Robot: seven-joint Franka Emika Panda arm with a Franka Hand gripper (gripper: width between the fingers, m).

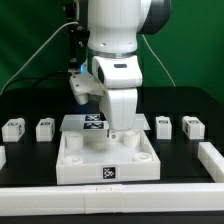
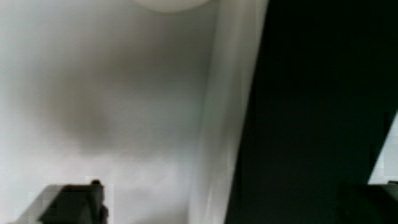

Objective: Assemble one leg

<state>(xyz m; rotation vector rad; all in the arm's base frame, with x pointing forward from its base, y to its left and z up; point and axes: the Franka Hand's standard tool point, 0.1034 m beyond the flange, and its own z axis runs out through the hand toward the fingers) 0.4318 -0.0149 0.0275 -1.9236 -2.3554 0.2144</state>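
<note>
4 legs, all on the table [image 1: 30, 150], none in the gripper. In ext view, 2 sit at the exterior view's left, outer-left leg [image 1: 12, 127] and inner-left leg [image 1: 44, 127], near each other but not touching. 2 sit at the exterior view's right, inner-right leg [image 1: 164, 124] and outer-right leg [image 1: 192, 126], same spacing. All lying flat in roughly one row, each w/ a b/w tag on its top face. Between the two pairs is the square tray piece [image 1: 80, 170]: white, raised walls, round sockets at the corners, tag on its front wall. Legs are well apart from it. The gripper [image 1: 113, 130] is down low at the tray piece's rear edge, about mid-width, pointing straight down. Whether it touches the tray can't be told, since ext view is too small there, but fingers are apart. Wrist view is v. blurred: two dark fingers show, one at each lower corner, over a pale white surface [image 2: 125, 110] w/ a dark band [image 2: 311, 110] beside it, plus a round pale shape [image 2: 173, 4] at the frame edge. No leg seen there. The marker board [image 1: 93, 122] lies flat just behind the tray piece, partly hidden by the arm. A white rail [image 1: 110, 203] runs along the front of the table, w/ another rail [image 1: 212, 157] at the exterior view's right. Green backdrop [image 1: 30, 40] behind.
</note>
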